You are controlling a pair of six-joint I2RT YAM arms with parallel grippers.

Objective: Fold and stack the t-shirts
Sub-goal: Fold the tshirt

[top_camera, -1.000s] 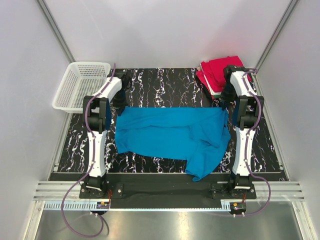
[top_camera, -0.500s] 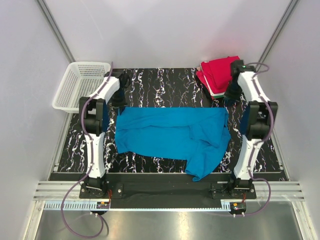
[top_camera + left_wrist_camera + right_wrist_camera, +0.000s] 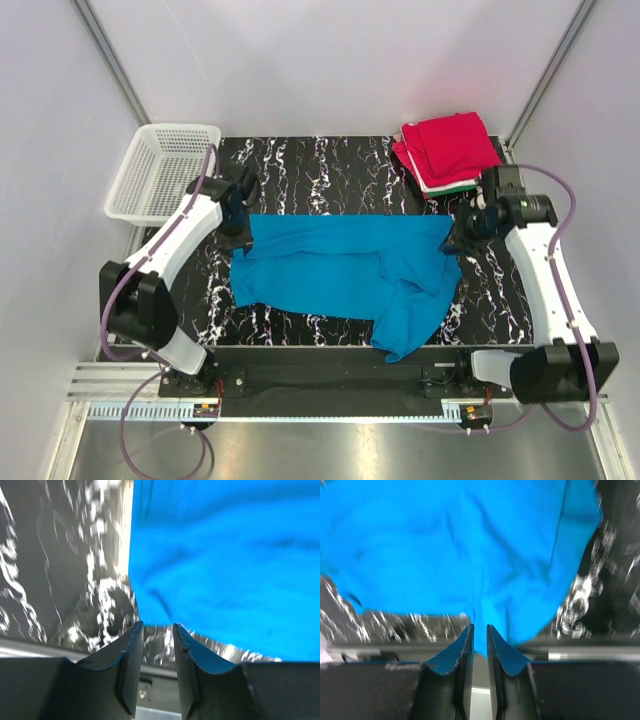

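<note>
The bright blue t-shirt (image 3: pixel 340 265) lies folded into a long band across the marble table, and one flap (image 3: pixel 405 335) hangs over the front edge. My left gripper (image 3: pixel 240 222) hovers at its far left corner. In the left wrist view it (image 3: pixel 155 630) is open and empty, with the blue t-shirt (image 3: pixel 225 565) just beyond the tips. My right gripper (image 3: pixel 460 240) is at the far right corner. Its jaws (image 3: pixel 479 630) stand a narrow gap apart with nothing pinched, and the blue cloth (image 3: pixel 460 545) lies beyond them. A stack of folded t-shirts, red on top (image 3: pixel 450 145), sits at the back right.
A white mesh basket (image 3: pixel 180 129) stands off the table's back left corner. Bare black marble table (image 3: pixel 330 165) stretches between the basket and the folded stack. Both arms bow outward over the table's sides, and grey walls close in all round.
Both grippers have opened and let go of the blue shirt's far edge. Both arms' elbows swung outward, and the right gripper drew back from the red stack. The shirt stayed put.
</note>
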